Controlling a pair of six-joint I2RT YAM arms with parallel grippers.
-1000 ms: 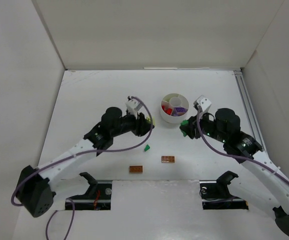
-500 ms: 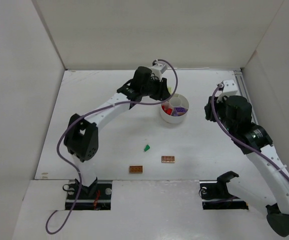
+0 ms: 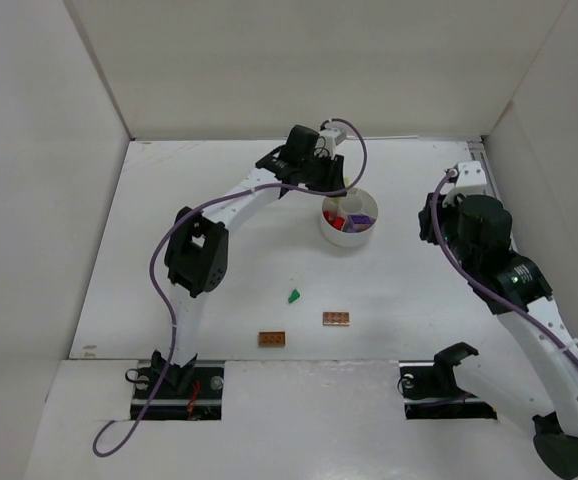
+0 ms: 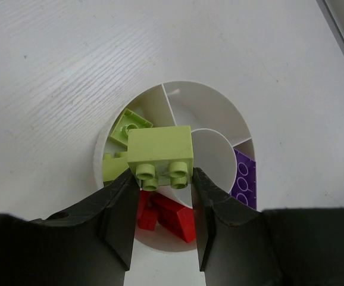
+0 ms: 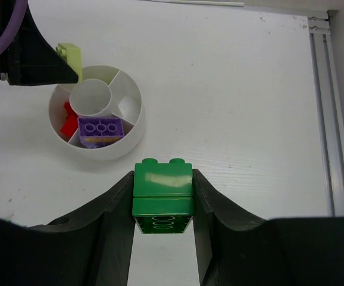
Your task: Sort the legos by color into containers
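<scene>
Wrist views alone show left tool (image 4: 163, 179) gripping lime brick (image 4: 160, 150), right tool (image 5: 163, 180) green brick (image 5: 163, 202).

Looks like a robotics lab test cell. Flat white bench (image 3: 239, 290) boxed in by plain white wall panels (image 3: 309, 70) on left, far and right; two white-and-black robot arms (image 3: 234, 203) bolted at its near edge on black clamp mounts (image 3: 174, 378); aluminium rail (image 5: 322, 107) along the right edge.
</scene>
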